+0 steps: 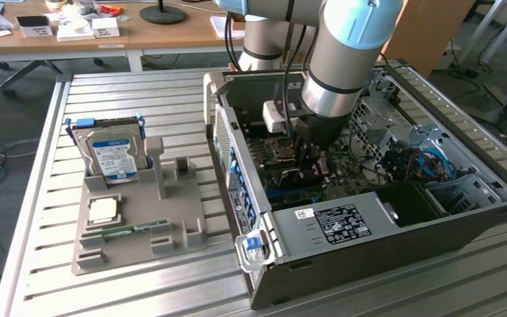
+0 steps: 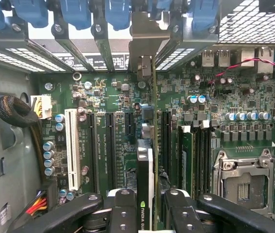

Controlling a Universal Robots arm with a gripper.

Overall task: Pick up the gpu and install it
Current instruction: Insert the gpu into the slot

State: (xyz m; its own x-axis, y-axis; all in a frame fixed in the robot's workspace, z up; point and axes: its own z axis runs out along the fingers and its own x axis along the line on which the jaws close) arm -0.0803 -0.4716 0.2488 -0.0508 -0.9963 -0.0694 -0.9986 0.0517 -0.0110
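Observation:
In the wrist view the gpu is seen edge-on: a thin green board with its black cooler on one face. Its silver end bracket stands against the case's rear slot openings. My gripper is shut on the card, one black finger on each side. The card stands upright over the motherboard, between the black expansion slots; I cannot tell whether it is seated. In the exterior view my gripper reaches down inside the open computer case.
A grey parts tray lies on the slatted table at the exterior view's left. It carries a hard drive, a processor and a memory stick. Blue slot latches, a white slot and the processor socket surround the card.

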